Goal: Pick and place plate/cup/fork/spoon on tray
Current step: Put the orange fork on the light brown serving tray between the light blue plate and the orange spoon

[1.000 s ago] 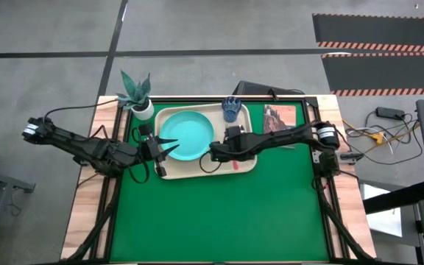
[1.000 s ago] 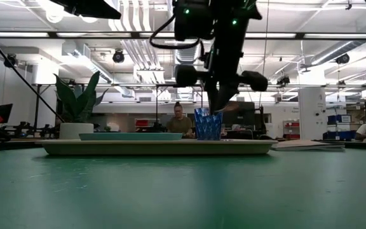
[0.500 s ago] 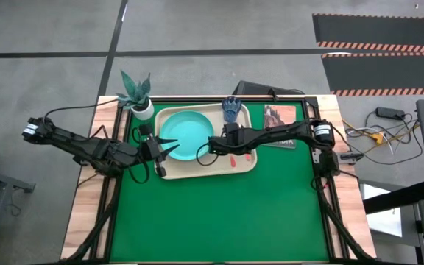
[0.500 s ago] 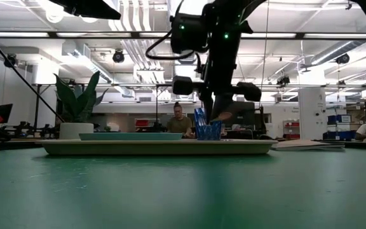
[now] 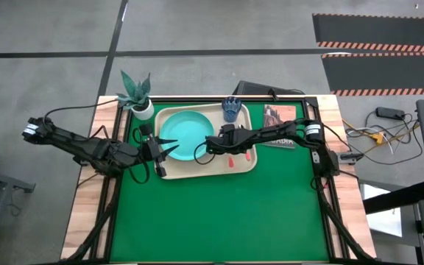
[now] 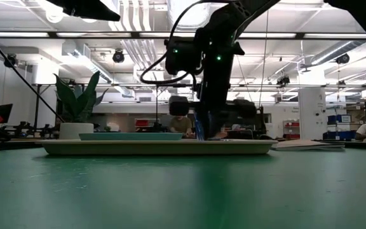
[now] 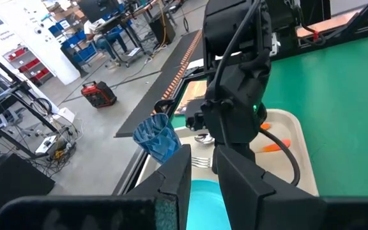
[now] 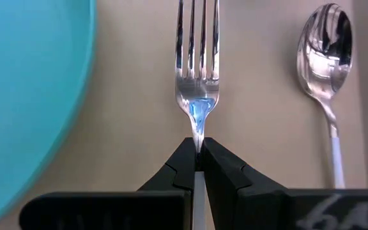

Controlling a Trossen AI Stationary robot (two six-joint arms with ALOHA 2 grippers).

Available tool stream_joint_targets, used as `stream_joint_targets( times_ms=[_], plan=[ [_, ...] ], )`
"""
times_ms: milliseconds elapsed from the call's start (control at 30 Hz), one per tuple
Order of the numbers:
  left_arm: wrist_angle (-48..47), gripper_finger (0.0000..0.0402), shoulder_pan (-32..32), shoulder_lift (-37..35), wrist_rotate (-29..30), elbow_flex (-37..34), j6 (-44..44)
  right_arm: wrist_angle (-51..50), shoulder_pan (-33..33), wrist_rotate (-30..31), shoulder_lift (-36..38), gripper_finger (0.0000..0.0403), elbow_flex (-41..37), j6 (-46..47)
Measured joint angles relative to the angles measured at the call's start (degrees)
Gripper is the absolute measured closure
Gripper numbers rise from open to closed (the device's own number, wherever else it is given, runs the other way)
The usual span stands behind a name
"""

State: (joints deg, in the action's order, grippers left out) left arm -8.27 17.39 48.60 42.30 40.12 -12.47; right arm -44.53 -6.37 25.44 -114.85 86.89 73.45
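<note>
Right gripper (image 8: 199,153) pinched tight on the fork (image 8: 198,70), fingers (image 8: 179,167) meeting at the neck just below the tines. Fork lies flat on the tray (image 8: 139,121), tines toward 12 o'clock in the wrist view. Spoon (image 8: 326,76) parallel just beside it at 3 o'clock, apart, bowl up, also on the tray. Plate (image 8: 24,96) edge at 9 o'clock of the fork, near but not touching.

High view: right gripper (image 5: 210,145) low over the tray (image 5: 169,171) middle, right beside the plate's 3 o'clock rim. The arm reaches in from the table's 3 o'clock edge, stretched flat across the tray. Red-orange handle (image 5: 229,160) shows under the arm.

Tray holds: turquoise plate (image 5: 185,136) in its 9 o'clock half, blue cup (image 5: 231,108) upright in the 1 o'clock corner, fork and spoon in between under the right arm.

Left gripper (image 5: 169,149) at the tray's 9 o'clock edge, fingertips over the plate rim, fingers spread narrow, holding nothing. Left arm extends from the table's 9 o'clock side, high and level.

Potted plant (image 5: 138,94) at the table's 11 o'clock corner, off the tray. Brown booklet (image 5: 280,118) on the green mat (image 5: 219,213) at 3 o'clock of the tray.

Low view: tray (image 6: 157,147) flat on the mat, right arm coming down onto it, cup mostly hidden behind it.
</note>
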Motion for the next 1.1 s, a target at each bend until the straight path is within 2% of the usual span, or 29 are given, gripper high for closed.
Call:
stream_joint_targets(
  times_ms=[467, 867, 1100],
  plan=[
    [-0.07, 0.0340, 0.00, -0.02, 0.00, 0.01, 0.00, 4.43, -0.22, 0.80, -1.27, 0.0390, 0.00, -1.29],
    [-0.05, 0.0340, 0.00, -0.03, 0.00, 0.02, 0.00, 4.58, -0.16, 5.55, -1.53, 0.0390, 0.00, 0.27],
    [-0.02, 0.0340, 0.00, -0.02, 0.01, 0.02, 0.00, 4.61, -0.16, 6.19, -1.53, 0.0390, -0.02, 0.26]
  ],
)
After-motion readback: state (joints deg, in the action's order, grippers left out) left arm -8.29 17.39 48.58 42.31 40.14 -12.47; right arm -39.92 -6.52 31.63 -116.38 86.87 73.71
